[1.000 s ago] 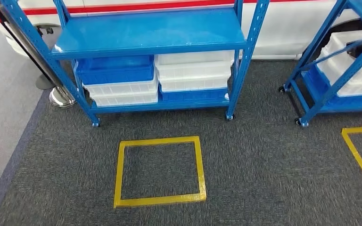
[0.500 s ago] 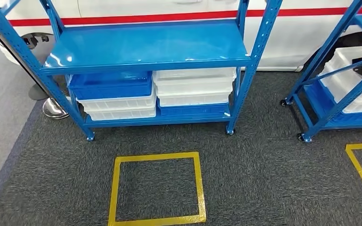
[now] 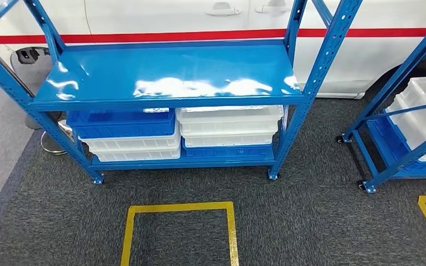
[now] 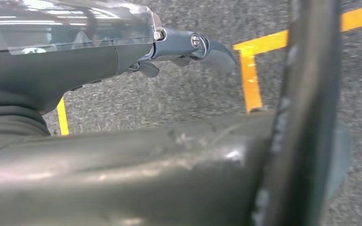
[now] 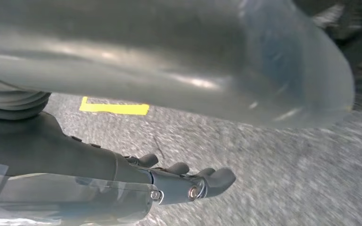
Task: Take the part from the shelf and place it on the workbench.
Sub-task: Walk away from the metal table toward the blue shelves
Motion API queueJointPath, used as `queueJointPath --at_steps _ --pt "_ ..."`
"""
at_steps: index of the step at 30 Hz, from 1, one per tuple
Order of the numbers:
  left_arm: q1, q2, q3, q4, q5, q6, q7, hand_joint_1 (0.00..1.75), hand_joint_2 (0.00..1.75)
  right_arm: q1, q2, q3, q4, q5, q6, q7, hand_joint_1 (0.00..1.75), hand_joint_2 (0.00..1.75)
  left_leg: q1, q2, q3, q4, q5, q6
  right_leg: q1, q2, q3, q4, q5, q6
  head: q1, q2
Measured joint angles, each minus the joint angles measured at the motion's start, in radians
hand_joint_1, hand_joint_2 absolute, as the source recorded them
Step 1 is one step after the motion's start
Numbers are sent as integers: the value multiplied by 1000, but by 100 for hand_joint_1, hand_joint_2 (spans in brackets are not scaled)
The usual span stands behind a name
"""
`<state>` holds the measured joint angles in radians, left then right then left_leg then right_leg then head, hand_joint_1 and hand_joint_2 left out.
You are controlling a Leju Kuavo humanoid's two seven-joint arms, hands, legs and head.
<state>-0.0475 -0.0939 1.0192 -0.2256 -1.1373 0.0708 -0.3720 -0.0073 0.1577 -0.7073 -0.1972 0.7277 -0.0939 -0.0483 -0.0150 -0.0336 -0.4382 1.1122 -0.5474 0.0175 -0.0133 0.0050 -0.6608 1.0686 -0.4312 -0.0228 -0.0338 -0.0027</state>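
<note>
A blue metal shelf rack point(image 3: 166, 75) stands straight ahead in the head view; its glossy middle board is bare and reflects light. Under that board sit stacked bins: a blue bin point(image 3: 122, 123) on white ones at the left, and white bins point(image 3: 230, 124) on a blue one at the right. My left hand point(image 4: 179, 49) hangs over the grey carpet with its thumb out and nothing in it. My right hand point(image 5: 179, 181) also hangs above the carpet, fingers loosely extended and holding nothing.
A yellow tape square point(image 3: 177, 208) marks the carpet in front of the rack. A second blue rack point(image 3: 405, 138) with white bins stands at the right. Behind the racks is a white vehicle point(image 3: 199, 16) with a red barrier belt in front of it. A stanchion base point(image 3: 50, 141) sits at the left.
The whole head view has shifted: the rack now looks larger and lower in the picture, and the tape square has slid toward the bottom edge. The camera has moved nearer.
</note>
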Motion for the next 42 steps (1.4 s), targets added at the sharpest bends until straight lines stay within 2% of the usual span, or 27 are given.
queueJointPath --at_steps 2,3,5,6,7,8,11,12,14,16,17,18,20,22,23,24,26,27,28,30,32,33,35,37,38,40,42 --pt "-5 0 0 0 -3 0 0 0 0 -5 0 -1 0 1 0 0 0 0 6 14 -87 133 30 -13 -3 -1 41 -19 -22 -10 0 0" --pt "-5 -1 0 0 -3 1 -1 0 0 -6 0 -1 0 2 0 0 0 0 9 19 -129 181 10 -21 -4 -2 63 -27 -36 -12 0 0" --pt "-1 -1 0 0 -3 1 0 0 0 -6 -1 -3 0 2 0 0 0 0 18 24 -192 212 -88 -32 -5 -1 112 -38 -67 -12 0 0" --pt "1 -1 0 0 -3 1 0 0 0 -5 -1 -4 0 2 0 0 0 0 21 26 -213 199 -135 -35 -6 0 137 -43 -84 -10 0 0" --pt "3 -1 0 0 -3 1 0 0 0 -4 -1 -4 0 2 0 0 0 0 24 27 -229 169 -157 -36 -8 0 164 -46 -102 -7 0 0" --pt "7 -1 0 0 -3 1 0 0 0 -3 -1 -5 0 2 0 0 0 0 26 28 -240 126 -141 -35 -9 1 190 -49 -121 -5 0 0" --pt "18 -1 1 0 -3 1 0 0 0 1 -1 -5 1 2 0 0 0 0 21 35 -254 -13 95 -21 -9 4 251 -54 -179 11 0 0" --pt "19 -1 1 0 -3 1 0 0 0 0 -1 -5 1 2 0 1 0 0 18 35 -250 -33 144 -14 -9 5 270 -56 -193 19 0 0" --pt "11 -2 1 0 -3 2 0 0 0 -12 -1 -5 0 2 0 1 0 0 14 31 -224 -41 135 1 -10 5 285 -35 -186 35 0 0" --pt "2 -2 1 0 -3 2 -1 0 0 -21 -1 -5 -1 2 0 0 0 0 15 28 -188 -61 117 17 -11 3 235 69 -136 43 0 0" --pt "0 -2 1 0 -3 2 -1 0 0 -25 -1 -5 -1 2 0 0 0 0 15 27 -169 -71 108 23 -11 2 188 138 -126 44 0 0" --pt "-1 -2 1 0 -3 2 -1 0 0 -25 -1 -5 -2 2 0 -1 0 0 15 27 -148 -79 96 28 -10 1 139 198 -137 45 0 0" --pt "-1 -2 1 0 -3 2 -1 0 0 -23 -1 -5 -2 2 0 -2 0 0 13 23 -108 -88 67 34 -7 0 57 253 -222 44 0 0" --pt "1 -2 1 0 -3 2 -1 0 0 -15 -1 -5 -1 2 0 -1 0 0 11 14 -63 -90 33 34 -2 0 4 229 -295 39 0 0" --pt "3 -2 1 0 -3 1 -1 0 0 -10 -1 -5 -1 2 0 -1 0 0 9 11 -39 -91 14 34 3 0 -13 191 -284 33 0 0" --pt "8 -3 2 0 -3 1 -1 0 0 -3 -2 -5 -1 2 0 -1 0 0 9 9 -19 -92 -5 33 10 0 -27 139 -223 22 0 0" --pt "11 -8 2 2 -3 0 -1 0 0 6 -6 -6 -1 2 0 0 0 0 4 4 20 -93 -43 28 26 6 -41 46 -54 2 0 0" --pt "11 -10 2 3 -3 0 0 0 0 7 -7 -6 -1 3 0 0 0 0 3 3 37 -98 -57 25 30 9 -39 21 3 -4 0 0" --pt "7 -11 2 4 -3 0 0 0 0 4 -8 -6 -1 3 0 1 0 0 1 1 54 -99 -61 20 32 12 -31 11 17 -9 0 0" --pt "1 -11 2 3 -4 0 0 0 0 -3 -6 -6 -1 4 0 1 0 0 -2 4 57 -70 -40 10 26 11 3 -7 2 -18 0 0" --pt "-6 -11 2 3 -5 2 0 0 0 -6 -5 -6 -1 5 0 1 0 0 0 13 6 25 -14 -3 17 9 44 -35 -7 -27 0 0" --pt "-7 -11 2 3 -6 4 0 0 0 -8 -5 -6 -1 6 -1 1 0 0 5 17 -31 78 -22 -10 13 9 63 -47 -14 -29 0 0" --pt "-7 -10 2 3 -6 6 0 0 0 -10 -6 -6 -1 7 -1 1 0 0 17 21 -103 144 -89 -26 6 9 100 -62 -32 -27 0 0" --pt "-5 -9 2 3 -7 7 0 0 0 -9 -6 -6 -1 8 -1 1 0 0 30 24 -149 133 -144 -42 -4 10 136 -68 -58 -18 0 0" --pt "-4 -9 2 3 -8 8 1 0 0 -9 -5 -6 -1 9 0 1 0 0 36 26 -160 99 -131 -48 -9 10 154 -68 -71 -12 0 0" --pt "2 -10 2 4 -13 9 3 0 0 -9 -5 -7 -1 10 0 2 0 0 47 31 -169 -3 -11 -58 -16 10 184 -64 -98 2 0 0" --pt "6 -10 2 4 -17 10 7 0 0 -10 -6 -7 -1 12 0 2 0 0 49 37 -175 -60 91 -52 -15 13 199 -58 -123 20 0 0"
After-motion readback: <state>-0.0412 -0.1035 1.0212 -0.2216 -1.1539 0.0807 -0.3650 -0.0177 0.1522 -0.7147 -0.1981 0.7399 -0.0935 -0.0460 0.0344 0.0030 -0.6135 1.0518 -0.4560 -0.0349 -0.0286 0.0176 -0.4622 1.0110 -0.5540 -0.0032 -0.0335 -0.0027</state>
